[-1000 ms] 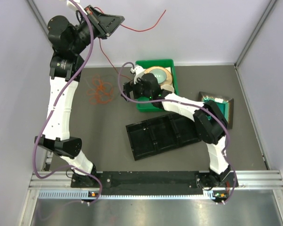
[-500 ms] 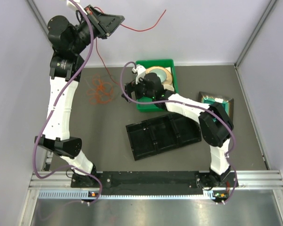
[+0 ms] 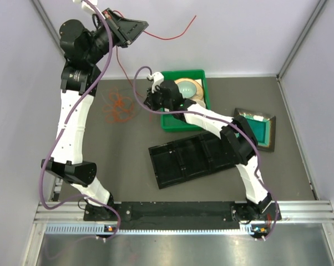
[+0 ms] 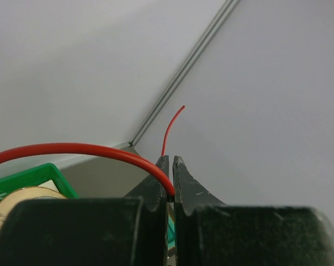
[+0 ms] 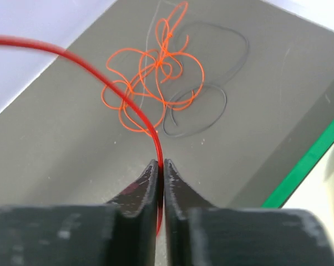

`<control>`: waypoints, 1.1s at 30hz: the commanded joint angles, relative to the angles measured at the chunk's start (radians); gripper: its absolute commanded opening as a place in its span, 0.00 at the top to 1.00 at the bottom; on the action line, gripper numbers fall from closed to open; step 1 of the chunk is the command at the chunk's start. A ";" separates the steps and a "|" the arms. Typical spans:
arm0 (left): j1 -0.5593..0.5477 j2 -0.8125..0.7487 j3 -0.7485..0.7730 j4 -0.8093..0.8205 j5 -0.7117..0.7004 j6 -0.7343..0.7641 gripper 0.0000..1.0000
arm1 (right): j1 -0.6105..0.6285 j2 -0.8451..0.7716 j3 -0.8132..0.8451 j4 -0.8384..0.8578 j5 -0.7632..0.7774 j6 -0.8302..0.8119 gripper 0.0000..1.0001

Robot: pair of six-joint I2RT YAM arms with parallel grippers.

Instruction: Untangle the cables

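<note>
A long red cable (image 3: pixel 167 37) hangs raised between both grippers. My left gripper (image 3: pixel 135 26) is high at the back left and shut on it; in the left wrist view the red cable (image 4: pixel 72 148) curves into the shut left gripper (image 4: pixel 168 160). My right gripper (image 3: pixel 149 101), beside the green bin, is shut on the same red cable (image 5: pixel 122 94), which runs into the right gripper (image 5: pixel 158 162). An orange cable tangle (image 5: pixel 156 83) lies on the table beyond, also seen as the orange cable (image 3: pixel 118 108). A thin grey cable (image 5: pixel 195 119) loops through it.
A green bin (image 3: pixel 181 72) holding a tape roll (image 3: pixel 188 88) stands right of my right gripper; its rim (image 5: pixel 311 160) shows in the right wrist view. A black compartment tray (image 3: pixel 178 160) lies mid-table. A teal square dish (image 3: pixel 261 130) sits at the right.
My right gripper moved back and left beside the bin and went from open to shut on the red cable. The left arm barely shifted.
</note>
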 commanded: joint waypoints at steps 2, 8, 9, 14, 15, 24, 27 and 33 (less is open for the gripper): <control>-0.002 -0.048 -0.028 0.053 0.008 -0.002 1.00 | 0.016 -0.113 -0.074 0.036 0.023 0.029 1.00; -0.002 -0.044 -0.113 0.122 0.044 -0.060 1.00 | 0.015 -0.432 -0.456 0.147 0.149 0.019 1.00; -0.004 -0.039 -0.127 0.151 0.054 -0.084 1.00 | 0.008 -0.477 -0.498 0.138 0.160 0.015 1.00; -0.063 -0.027 -0.221 0.180 0.085 -0.092 1.00 | -0.051 -0.721 -0.795 0.138 0.286 0.074 1.00; -0.079 -0.019 -0.232 0.176 0.088 -0.074 1.00 | -0.074 -0.788 -0.832 0.141 0.284 0.098 1.00; -0.250 0.047 -0.359 0.112 0.131 -0.001 1.00 | -0.199 -1.066 -1.084 0.014 0.378 0.225 1.00; -0.281 0.081 -0.365 0.046 0.136 0.032 1.00 | -0.238 -1.161 -1.152 -0.012 0.392 0.282 1.00; -0.361 0.156 -0.365 -0.022 0.185 0.062 1.00 | -0.269 -1.305 -1.222 -0.051 0.424 0.345 1.00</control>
